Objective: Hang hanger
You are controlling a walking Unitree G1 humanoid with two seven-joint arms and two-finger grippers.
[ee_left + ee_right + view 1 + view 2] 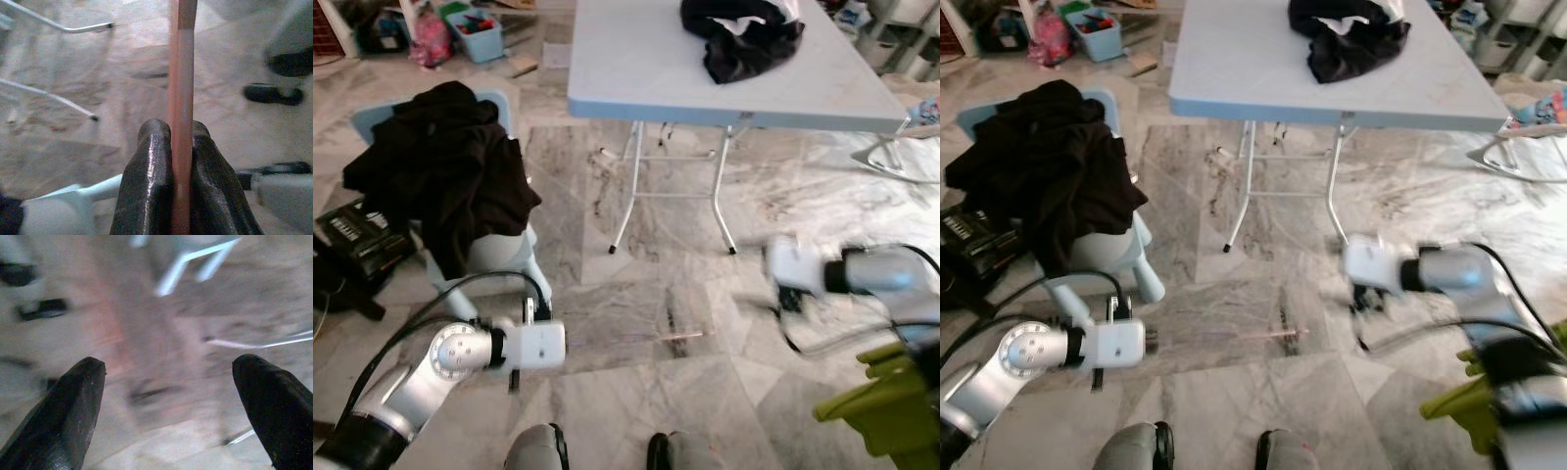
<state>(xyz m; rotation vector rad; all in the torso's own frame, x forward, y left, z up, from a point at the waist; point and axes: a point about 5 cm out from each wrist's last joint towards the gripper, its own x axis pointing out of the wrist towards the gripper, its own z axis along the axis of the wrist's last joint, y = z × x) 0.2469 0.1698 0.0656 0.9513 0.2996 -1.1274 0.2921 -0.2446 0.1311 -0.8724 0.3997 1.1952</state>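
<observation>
Pink hanger [181,98], thin bar, clamped between the two black fingers [151,181] of the left gripper [180,147], fingers closed tight on it with the bar running straight out past the tips. In the head views the hanger shows as a faint pink streak [680,335] stretching from the left gripper toward the right arm, low over the marble floor [636,392]; its far end lies just short of the right gripper, shape too blurred to tell more.

Right gripper [168,401] wide open, fingers [73,401] spread far apart, nothing between them; pinkish blur beyond its tips, motion-smeared. Right arm [862,274] blurred in the head views, held out at about the same height as the left one, well apart from it.

Beyond both grippers: white folding table [636,69] with a black garment [739,39] heaped on top. Close beside the left arm, on its outer side and slightly ahead, a light blue chair [494,250] draped with dark clothing [440,171]. A black box [357,230] on the floor past that chair. Yellow-green object [886,406] just below the right arm, near side. Far behind the left gripper, a blue bin [475,34] with clutter.
</observation>
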